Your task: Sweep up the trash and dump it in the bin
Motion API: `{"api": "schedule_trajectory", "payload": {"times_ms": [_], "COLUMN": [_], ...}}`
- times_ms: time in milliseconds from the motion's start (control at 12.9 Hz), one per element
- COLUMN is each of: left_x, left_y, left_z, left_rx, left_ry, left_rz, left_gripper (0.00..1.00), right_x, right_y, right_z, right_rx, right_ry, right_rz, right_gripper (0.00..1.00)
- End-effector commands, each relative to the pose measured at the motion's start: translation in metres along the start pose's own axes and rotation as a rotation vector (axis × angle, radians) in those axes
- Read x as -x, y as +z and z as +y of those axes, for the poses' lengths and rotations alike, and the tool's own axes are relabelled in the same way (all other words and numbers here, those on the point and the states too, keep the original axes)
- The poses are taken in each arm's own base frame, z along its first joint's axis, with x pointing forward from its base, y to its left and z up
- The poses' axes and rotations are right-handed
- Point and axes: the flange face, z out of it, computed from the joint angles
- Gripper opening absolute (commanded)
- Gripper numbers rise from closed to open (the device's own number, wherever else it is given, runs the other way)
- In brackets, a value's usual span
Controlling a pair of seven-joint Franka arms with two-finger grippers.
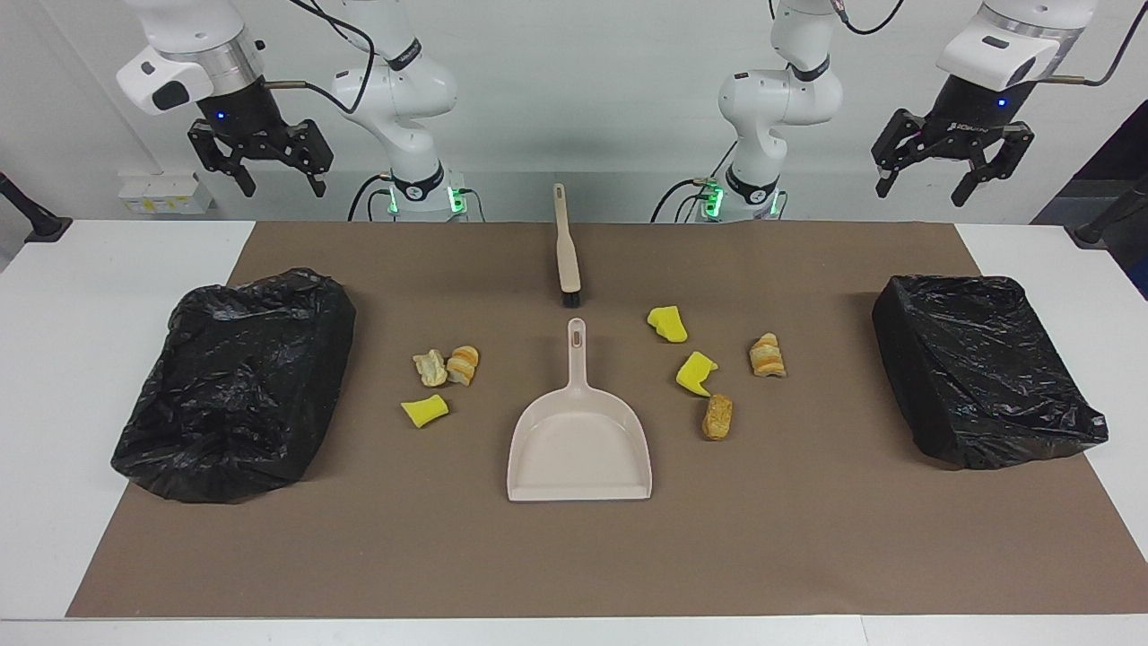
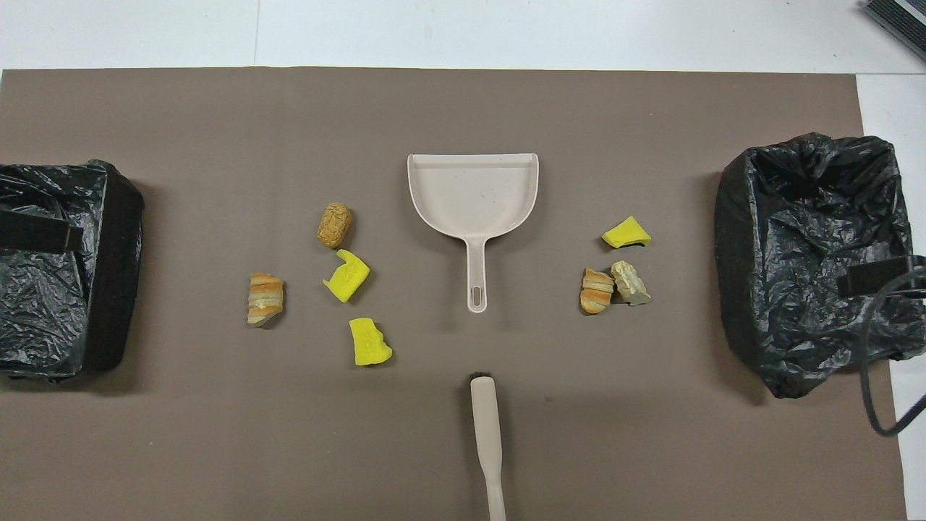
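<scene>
Several bits of trash lie on the brown mat on both sides of the beige dustpan (image 1: 579, 444) (image 2: 474, 192). Toward the right arm's end are a yellow sponge chunk (image 1: 424, 410) (image 2: 626, 233) and two bread pieces (image 1: 464, 364) (image 2: 597, 291). Toward the left arm's end are two yellow chunks (image 1: 696, 373) (image 2: 346, 276) and two bread pieces (image 1: 767, 355) (image 2: 265, 298). A beige brush (image 1: 566, 251) (image 2: 486, 427) lies nearer the robots, in line with the dustpan's handle. My right gripper (image 1: 282, 188) and left gripper (image 1: 924, 193) hang open and empty, high over the table.
A bin lined with a black bag (image 1: 238, 381) (image 2: 810, 253) stands at the right arm's end of the mat. Another black-bagged bin (image 1: 982, 368) (image 2: 58, 289) stands at the left arm's end. A cable (image 2: 875, 391) droops beside the right arm's bin.
</scene>
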Motion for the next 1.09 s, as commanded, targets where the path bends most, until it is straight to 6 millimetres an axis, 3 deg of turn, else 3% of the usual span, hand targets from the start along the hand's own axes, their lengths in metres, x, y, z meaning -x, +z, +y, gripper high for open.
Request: {"api": "schedule_trajectory", "payload": {"times_ms": [0, 465, 1008], "left_x": [0.0013, 0.0039, 0.0057], "left_y": [-0.0022, -0.0032, -0.0029], "left_z": [-0.0055, -0.0135, -0.0098], "left_rx": [-0.010, -0.011, -0.008], "left_ry": [0.002, -0.018, -0.017], "left_rz": [0.008, 0.002, -0.005], "left_gripper": [1.00, 1.00, 1.00], "right_x": [0.0028, 0.0038, 0.0061], "right_y": [-0.0017, -0.0011, 0.0008], "right_z": [0.0049, 0.0042, 0.0045], "right_rx": [0.008, 0.008, 0.007], "right_ry": [-0.008, -0.005, -0.005], "right_rz": [0.005, 0.004, -0.001], "right_gripper": [1.00, 1.00, 1.00]}}
